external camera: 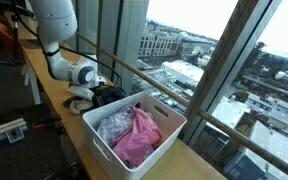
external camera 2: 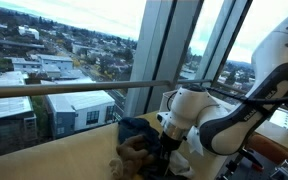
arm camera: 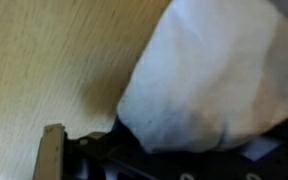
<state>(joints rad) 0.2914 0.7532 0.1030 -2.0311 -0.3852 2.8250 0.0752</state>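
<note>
My gripper (external camera: 84, 92) is lowered onto a small heap of clothes on the wooden counter (external camera: 54, 110), next to the window. The heap holds a white cloth (external camera: 79, 104), a dark blue garment (external camera 2: 139, 128) and a brown piece (external camera 2: 134, 158). In the wrist view the white cloth (arm camera: 214, 70) fills the upper right of the picture and lies right at the jaws. One finger (arm camera: 52, 158) shows far out at the lower left, so the jaws stand wide; the other finger is hidden. Nothing is lifted.
A white plastic bin (external camera: 109, 155) stands on the counter close to the heap, holding a pink garment (external camera: 136, 140) and a greyish one (external camera: 114, 125). A handrail (external camera 2: 64, 88) and tall window panes run along the counter's far side. A cable (external camera: 109, 72) trails behind the arm.
</note>
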